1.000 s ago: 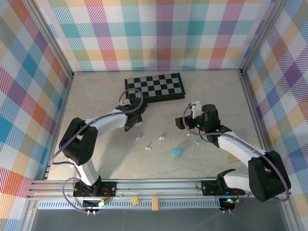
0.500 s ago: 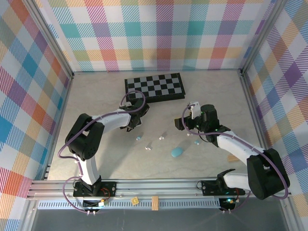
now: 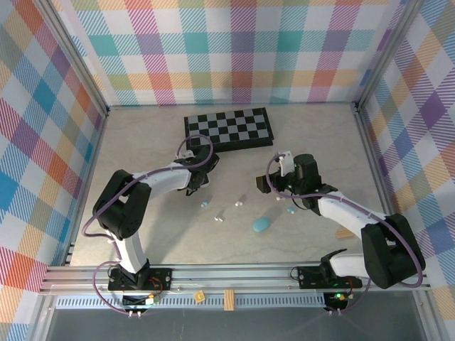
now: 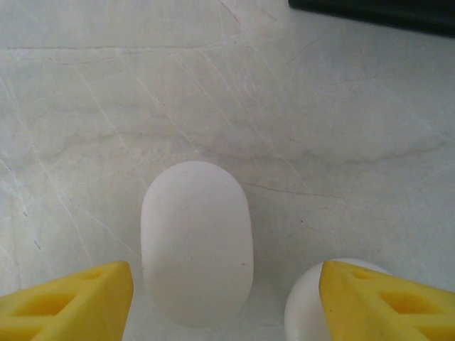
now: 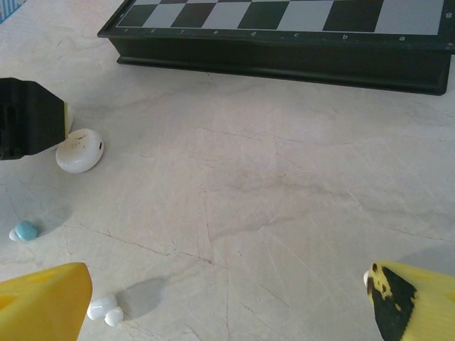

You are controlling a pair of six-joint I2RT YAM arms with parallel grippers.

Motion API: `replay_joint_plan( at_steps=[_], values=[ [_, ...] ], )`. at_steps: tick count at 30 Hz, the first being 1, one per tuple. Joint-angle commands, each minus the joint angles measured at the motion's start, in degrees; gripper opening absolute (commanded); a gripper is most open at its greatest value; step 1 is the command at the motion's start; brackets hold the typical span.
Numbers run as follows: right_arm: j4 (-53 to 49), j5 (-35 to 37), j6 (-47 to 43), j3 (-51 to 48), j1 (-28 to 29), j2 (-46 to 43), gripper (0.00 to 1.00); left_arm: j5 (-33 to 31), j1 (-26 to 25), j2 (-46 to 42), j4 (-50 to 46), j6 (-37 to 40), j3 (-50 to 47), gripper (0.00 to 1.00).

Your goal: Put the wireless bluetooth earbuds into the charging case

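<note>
White and pebble-smooth, a case (image 4: 197, 252) lies on the table (image 4: 320, 106) between the yellow fingers of the left gripper (image 4: 224, 288). The gripper stands open astride it, one pad on each side, neither pressing. That straddle reads as lining up to pin or lift the case so that it can be loaded. A second white rounded piece (image 4: 309, 316) peeks out beside the right-hand finger; whether it is a lid or another case I cannot tell.

The right gripper (image 5: 224, 291) hovers well above bare table, jaws spread wide and empty, probably placed to fetch. Its camera gives what the left wrist's cannot. A light-blue earbud (image 5: 25, 231) and a white earbud (image 5: 105, 310) lie loose on the table near its left finger, neither in a case. The chessboard (image 5: 284, 35) lies at the far side.

From above, a blue case (image 3: 261, 225) sits nearer the arm bases, with small earbuds (image 3: 220, 217) scattered to its left.
</note>
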Motion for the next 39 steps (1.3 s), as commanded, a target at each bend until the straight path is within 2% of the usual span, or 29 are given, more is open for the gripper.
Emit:
replay_joint_plan(
  at_steps=[1, 13, 21, 39],
  values=[
    [1.83, -1.08, 0.04, 1.8, 0.5, 0.86, 0.99, 0.22, 1.1, -2.96, 0.93, -0.75, -1.08, 0.7],
    [1.6, -0.73, 0.06, 2.33, 1.14, 1.48, 0.99, 3.88, 3.07, -2.59, 4.46, -1.01, -3.96, 0.67],
    [1.23, -0.38, 0.12, 2.64, 1.47, 2.0, 0.99, 4.49, 3.51, -1.29, 5.45, -1.08, -4.38, 0.61],
    [1.04, 0.06, 0.39, 3.22, 2.09, 3.1, 0.99, 5.35, 4.14, 0.41, 6.82, -1.05, -5.24, 0.56]
  ],
)
